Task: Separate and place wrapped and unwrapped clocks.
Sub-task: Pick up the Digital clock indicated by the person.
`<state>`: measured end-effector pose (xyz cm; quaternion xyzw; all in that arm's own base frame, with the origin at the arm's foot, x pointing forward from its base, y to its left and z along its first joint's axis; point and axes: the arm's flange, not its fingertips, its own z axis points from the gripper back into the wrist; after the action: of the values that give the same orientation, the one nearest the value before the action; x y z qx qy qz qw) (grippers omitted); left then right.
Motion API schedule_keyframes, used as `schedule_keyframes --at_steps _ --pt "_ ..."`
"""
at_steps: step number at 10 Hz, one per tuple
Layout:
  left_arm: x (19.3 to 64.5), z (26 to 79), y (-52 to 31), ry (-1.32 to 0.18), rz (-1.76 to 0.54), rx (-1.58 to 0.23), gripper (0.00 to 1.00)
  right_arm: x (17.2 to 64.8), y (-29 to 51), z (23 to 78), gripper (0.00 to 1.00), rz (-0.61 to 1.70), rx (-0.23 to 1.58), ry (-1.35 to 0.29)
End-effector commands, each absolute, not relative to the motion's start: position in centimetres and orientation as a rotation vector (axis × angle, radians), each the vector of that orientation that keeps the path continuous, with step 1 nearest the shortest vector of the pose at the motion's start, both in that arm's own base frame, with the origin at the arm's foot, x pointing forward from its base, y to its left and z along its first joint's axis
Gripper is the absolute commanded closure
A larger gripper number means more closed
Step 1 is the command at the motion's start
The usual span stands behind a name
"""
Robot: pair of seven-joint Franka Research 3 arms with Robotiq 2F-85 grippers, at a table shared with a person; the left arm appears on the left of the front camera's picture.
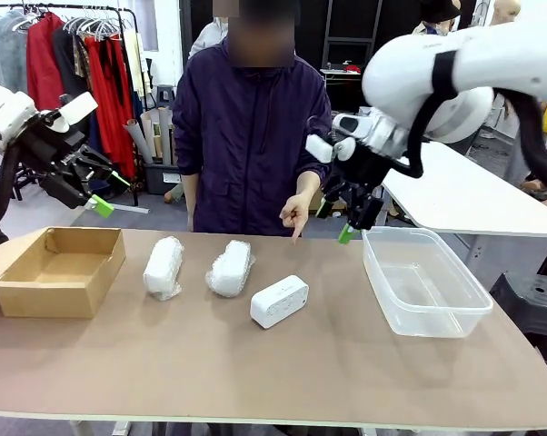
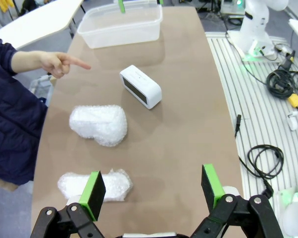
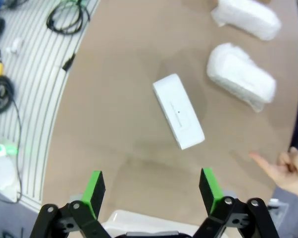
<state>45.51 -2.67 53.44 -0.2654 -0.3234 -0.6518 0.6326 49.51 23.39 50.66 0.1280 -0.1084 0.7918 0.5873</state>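
Two clocks wrapped in white bubble wrap lie mid-table: one on the left [image 1: 163,267] [image 2: 94,185] [image 3: 246,18], one beside it [image 1: 231,267] [image 2: 99,124] [image 3: 240,76]. A bare smooth white clock [image 1: 279,301] [image 2: 140,86] [image 3: 178,110] rests to their right. My left gripper [image 1: 99,189] [image 2: 151,191] hangs open, high above the table's left end. My right gripper [image 1: 346,221] [image 3: 151,186] hangs open just to the left of the tub, empty. The person's hand [image 1: 297,211] [image 2: 60,63] [image 3: 282,168] points a finger down at the table.
A shallow brown cardboard box [image 1: 60,271] sits at the table's left end. A clear plastic tub [image 1: 423,282] [image 2: 120,24] stands at the right end. Cables [image 2: 263,158] lie on the floor beside the table. A white table [image 1: 464,195] stands behind on the right.
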Motion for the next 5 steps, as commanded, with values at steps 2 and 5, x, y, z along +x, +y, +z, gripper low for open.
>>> schedule_keyframes --at_steps 2,5 --pt "45.4 53.6 -2.5 -0.752 -1.491 -0.619 0.00 50.1 26.1 46.7 0.00 1.925 0.152 -0.177" --pt "45.4 53.6 -2.5 -0.752 -1.491 -0.619 0.00 49.4 28.8 43.1 0.00 2.013 0.048 -0.154"
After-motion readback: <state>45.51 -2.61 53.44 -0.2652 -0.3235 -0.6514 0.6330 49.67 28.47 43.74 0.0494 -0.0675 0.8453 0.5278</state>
